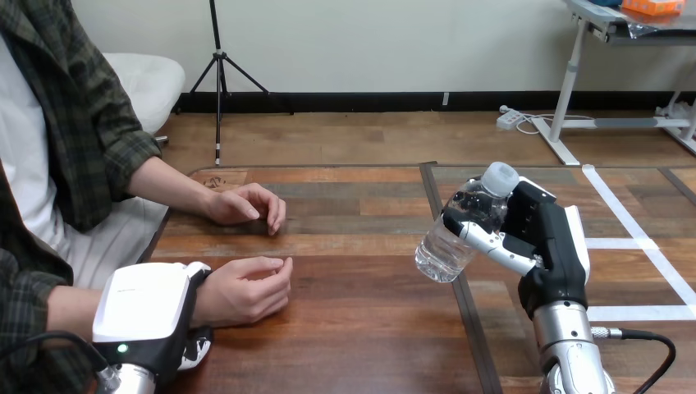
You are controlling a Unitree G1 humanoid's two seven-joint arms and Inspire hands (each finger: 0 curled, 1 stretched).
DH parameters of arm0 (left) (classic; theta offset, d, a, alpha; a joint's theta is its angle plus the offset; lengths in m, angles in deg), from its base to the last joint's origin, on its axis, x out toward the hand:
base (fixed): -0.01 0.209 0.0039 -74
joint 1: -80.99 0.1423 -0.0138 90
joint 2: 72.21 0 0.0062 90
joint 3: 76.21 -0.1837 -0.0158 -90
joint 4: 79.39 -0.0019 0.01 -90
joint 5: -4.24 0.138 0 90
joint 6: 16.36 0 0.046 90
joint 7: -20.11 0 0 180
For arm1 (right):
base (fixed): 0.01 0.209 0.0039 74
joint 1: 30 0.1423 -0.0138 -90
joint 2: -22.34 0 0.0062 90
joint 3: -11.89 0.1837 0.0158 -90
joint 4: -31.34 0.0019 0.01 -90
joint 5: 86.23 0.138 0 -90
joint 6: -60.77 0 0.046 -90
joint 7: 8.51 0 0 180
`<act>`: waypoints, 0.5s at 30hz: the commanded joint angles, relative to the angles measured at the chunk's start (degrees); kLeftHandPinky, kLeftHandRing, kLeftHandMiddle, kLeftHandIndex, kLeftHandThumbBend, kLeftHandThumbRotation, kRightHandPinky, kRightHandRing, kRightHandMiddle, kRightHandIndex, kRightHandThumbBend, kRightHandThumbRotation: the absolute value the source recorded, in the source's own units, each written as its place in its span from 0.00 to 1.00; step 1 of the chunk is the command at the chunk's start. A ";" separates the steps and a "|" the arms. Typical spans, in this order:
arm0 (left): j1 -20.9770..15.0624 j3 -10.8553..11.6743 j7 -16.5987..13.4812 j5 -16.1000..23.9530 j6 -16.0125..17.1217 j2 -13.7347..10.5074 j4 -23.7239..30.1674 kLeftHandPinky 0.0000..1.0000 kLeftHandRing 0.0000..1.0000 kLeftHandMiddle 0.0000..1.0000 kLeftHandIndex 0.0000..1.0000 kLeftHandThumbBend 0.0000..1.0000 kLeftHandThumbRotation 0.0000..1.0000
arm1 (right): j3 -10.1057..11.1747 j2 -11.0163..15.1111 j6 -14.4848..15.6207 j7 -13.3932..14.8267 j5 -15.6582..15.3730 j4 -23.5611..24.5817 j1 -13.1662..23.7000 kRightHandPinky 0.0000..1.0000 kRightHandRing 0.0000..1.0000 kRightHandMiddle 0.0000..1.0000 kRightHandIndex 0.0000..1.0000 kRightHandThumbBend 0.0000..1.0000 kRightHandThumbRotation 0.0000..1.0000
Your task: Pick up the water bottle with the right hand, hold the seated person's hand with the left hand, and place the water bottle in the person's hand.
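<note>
Bottle picked up, not handed over yet.

The right hand (551, 238) has its fingers wrapped round the water bottle (460, 234) and holds it tipped, up off the table (361, 328), over the right half and well apart from the person. So the pick-up looks done. The left hand (148, 304) lies over the wrist of the person's nearer hand (246, 289) by the table's left edge. Its white back hides what is under it, so I cannot tell if it holds on. The bottle has yet to go into that loosely curled hand.
</note>
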 commanded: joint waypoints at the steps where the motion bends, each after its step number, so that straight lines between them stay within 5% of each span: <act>1: -2.79 -0.92 1.07 -0.46 -0.91 -0.16 -0.84 0.69 0.73 0.74 0.73 0.75 0.00 | 0.54 1.03 -0.74 -0.02 0.65 3.96 2.70 0.45 0.49 0.52 0.54 0.67 0.00; 15: -2.95 -0.91 0.75 -1.69 -1.21 -0.02 -1.61 0.65 0.68 0.69 0.68 0.77 0.00 | 0.65 1.23 -0.37 -0.21 0.70 4.09 2.84 0.46 0.49 0.52 0.55 0.67 0.00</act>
